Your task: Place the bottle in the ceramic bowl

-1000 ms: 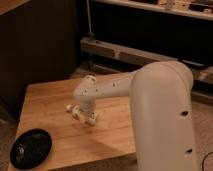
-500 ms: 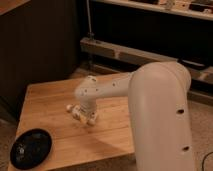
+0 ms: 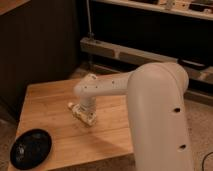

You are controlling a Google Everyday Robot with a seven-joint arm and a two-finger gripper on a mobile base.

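Camera view: any print on the bottle point(image 3: 74, 108) is too small for me to read. The bottle lies near the middle of the wooden table point(image 3: 50, 97), its long axis running upper left to lower right. The gripper point(image 3: 87, 118) is down on it; whether it is clamped I cannot tell. The black bowl point(image 3: 31, 148) sits at the table's lower-left corner, close to both edges, with bare wood between it and the bottle.

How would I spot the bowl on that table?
Find the wooden table under the big white arm. The gripper is at its middle; the ceramic bowl lies at the picture's bottom-left table corner, the only round, glossy black thing there.
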